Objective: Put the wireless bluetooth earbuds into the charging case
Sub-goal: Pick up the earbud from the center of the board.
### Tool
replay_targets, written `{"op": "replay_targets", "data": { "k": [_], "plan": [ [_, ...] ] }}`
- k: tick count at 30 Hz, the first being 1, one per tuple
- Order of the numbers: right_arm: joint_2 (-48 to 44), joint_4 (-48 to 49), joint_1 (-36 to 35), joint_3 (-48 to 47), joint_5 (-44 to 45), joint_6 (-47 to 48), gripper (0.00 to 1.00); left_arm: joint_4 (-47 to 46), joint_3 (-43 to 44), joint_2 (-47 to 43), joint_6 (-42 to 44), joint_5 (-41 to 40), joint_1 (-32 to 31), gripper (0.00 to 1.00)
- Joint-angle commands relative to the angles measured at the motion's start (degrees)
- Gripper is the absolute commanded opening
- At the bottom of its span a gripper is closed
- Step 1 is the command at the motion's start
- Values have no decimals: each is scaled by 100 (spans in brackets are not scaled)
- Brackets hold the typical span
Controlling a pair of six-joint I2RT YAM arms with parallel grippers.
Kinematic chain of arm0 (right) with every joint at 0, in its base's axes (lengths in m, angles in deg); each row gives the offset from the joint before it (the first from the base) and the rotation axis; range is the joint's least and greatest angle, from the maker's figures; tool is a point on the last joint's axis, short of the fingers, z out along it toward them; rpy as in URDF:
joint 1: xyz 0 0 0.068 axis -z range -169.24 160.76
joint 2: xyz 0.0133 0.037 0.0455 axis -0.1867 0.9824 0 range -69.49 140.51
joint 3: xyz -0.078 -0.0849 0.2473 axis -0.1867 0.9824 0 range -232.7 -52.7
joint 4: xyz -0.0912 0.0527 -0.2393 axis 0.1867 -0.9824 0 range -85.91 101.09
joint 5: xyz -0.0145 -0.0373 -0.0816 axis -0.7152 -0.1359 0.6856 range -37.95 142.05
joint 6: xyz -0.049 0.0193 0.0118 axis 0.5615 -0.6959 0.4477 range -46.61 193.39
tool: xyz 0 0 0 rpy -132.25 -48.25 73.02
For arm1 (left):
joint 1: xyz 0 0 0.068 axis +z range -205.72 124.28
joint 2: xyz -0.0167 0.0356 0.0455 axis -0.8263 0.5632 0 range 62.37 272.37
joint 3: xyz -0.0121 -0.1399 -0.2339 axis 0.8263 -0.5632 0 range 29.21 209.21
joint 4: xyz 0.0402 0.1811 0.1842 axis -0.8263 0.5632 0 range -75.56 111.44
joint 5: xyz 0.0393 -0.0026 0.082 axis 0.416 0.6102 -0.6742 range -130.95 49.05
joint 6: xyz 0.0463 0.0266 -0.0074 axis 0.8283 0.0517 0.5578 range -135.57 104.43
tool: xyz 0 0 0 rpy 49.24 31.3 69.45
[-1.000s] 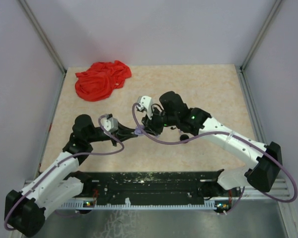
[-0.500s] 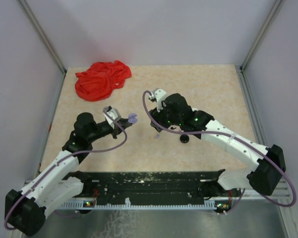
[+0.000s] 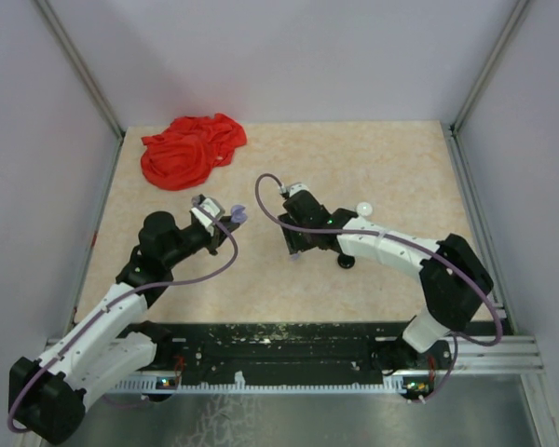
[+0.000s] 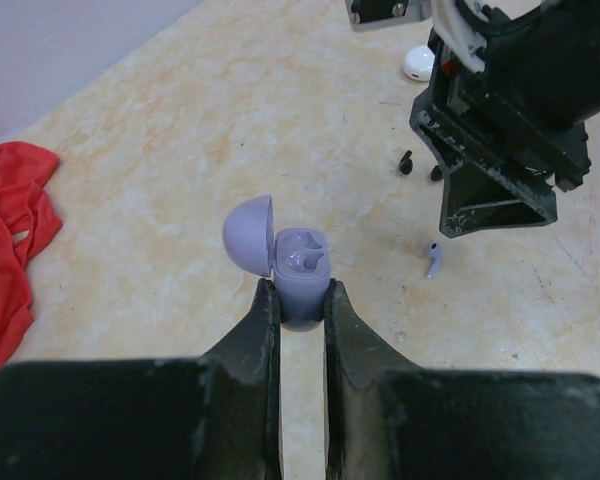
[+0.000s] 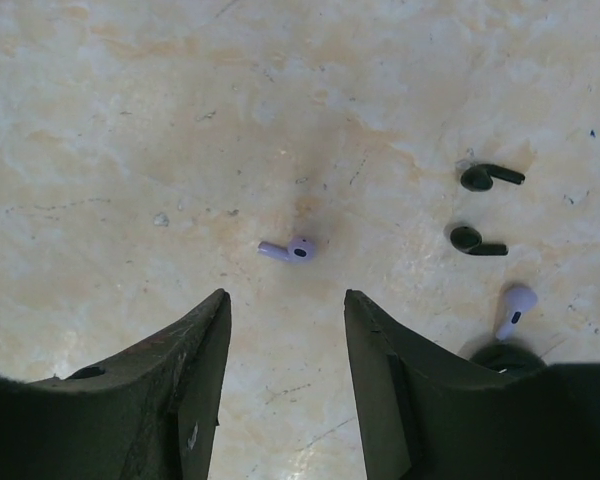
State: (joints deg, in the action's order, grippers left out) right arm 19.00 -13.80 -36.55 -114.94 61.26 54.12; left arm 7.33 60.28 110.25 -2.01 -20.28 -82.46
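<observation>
My left gripper (image 4: pixel 300 295) is shut on the base of an open lavender charging case (image 4: pixel 300 268), held above the table with its lid (image 4: pixel 250 232) flipped left; the case also shows in the top view (image 3: pixel 238 215). My right gripper (image 5: pixel 285 300) is open and empty, low over the table, with a loose lavender earbud (image 5: pixel 290 249) just beyond its fingertips. That earbud also shows in the left wrist view (image 4: pixel 433 260) and the top view (image 3: pixel 296 256). Two black earbuds (image 5: pixel 490 177) lie to its right, and a pale lavender earbud (image 5: pixel 515 308) lies by a black case (image 5: pixel 500 357).
A red cloth (image 3: pixel 191 149) lies at the back left of the table. A white round case (image 3: pixel 362 209) sits behind the right arm, and the black case (image 3: pixel 346 262) is just right of the right gripper (image 3: pixel 296 244). Walls enclose the table.
The two grippers, close together a second ago, have parted. My left gripper drew back left with the lavender case. My right gripper swung down over the loose lavender earbud.
</observation>
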Motion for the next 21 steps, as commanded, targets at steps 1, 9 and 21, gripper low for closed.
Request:
{"op": "replay_targets", "data": {
  "k": [1,9,21],
  "plan": [
    [353,272,-108,51,421,-492,48,-4,169,-44,-7,-111,-6,1],
    [957,563,-186,160,467,-748,42,10,193,11,-46,-50,-6,1],
    [1164,927,-247,302,718,-899,36,105,250,93,-74,10,-6,1]
  ]
}}
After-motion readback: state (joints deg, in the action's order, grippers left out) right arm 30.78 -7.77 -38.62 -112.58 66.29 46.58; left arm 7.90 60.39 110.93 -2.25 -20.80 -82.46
